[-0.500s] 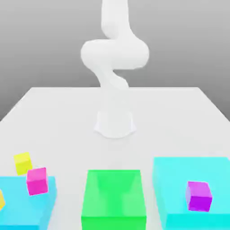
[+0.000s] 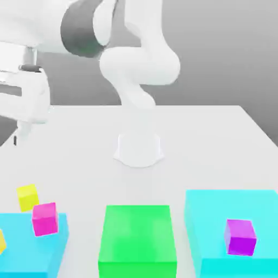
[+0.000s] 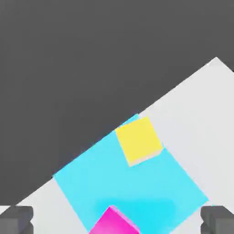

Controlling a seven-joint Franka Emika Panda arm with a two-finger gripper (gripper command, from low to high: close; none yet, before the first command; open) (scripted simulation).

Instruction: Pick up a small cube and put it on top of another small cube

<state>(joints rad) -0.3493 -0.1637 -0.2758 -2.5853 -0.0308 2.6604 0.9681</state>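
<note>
Two yellow cubes: one small cube (image 2: 27,196) on the tabletop (image 2: 217,146), another (image 3: 138,140) atop the corner cyan block (image 2: 32,244); gripper (image 3: 117,219) wide open, empty

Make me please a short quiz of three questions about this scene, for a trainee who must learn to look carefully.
1. True or false: the purple cube rests on a cyan block.
2. Which colour has the large block that stands between the two cyan ones in the exterior view? A) pink B) green C) yellow
3. In the hand view, is the pincer open or shut, and does it hold anything?

Key:
1. True.
2. B, the green block.
3. Open: its fingers stand wide apart and hold nothing. A yellow cube lies ahead of it, untouched.
</note>
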